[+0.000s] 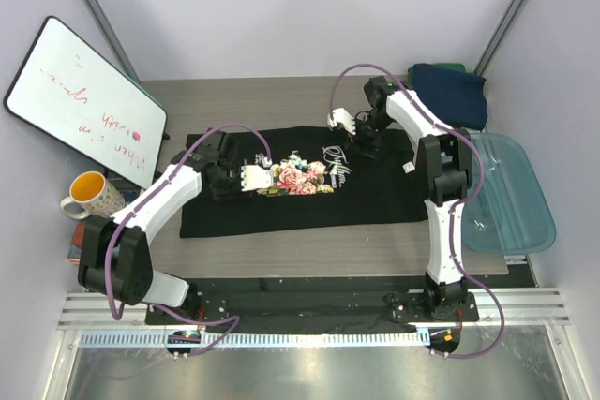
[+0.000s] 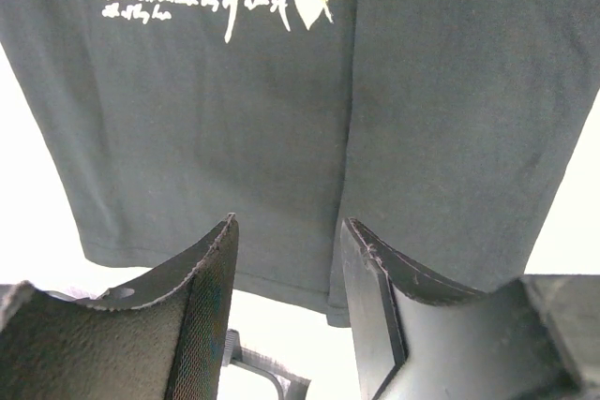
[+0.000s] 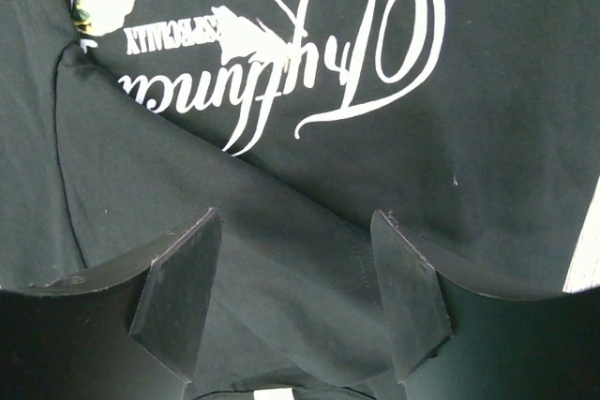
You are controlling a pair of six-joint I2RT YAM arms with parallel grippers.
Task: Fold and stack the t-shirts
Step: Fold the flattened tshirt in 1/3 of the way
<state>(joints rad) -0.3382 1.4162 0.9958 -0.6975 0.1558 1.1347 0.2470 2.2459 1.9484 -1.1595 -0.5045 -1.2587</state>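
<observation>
Your worktop (image 1: 281, 96) carried a black t-shirt (image 1: 375, 199) lying across its middle, the shirt's near side already folded over (print side up, with pink roses and white lettering showing). At the far right corner lay a bundled navy tee (image 1: 450, 91), a green one (image 1: 452, 66) just showing behind it. A translucent blue tub (image 1: 511, 203) sat along the right edge, and a whiteboard (image 1: 84, 96) leaned at the left edge.
</observation>
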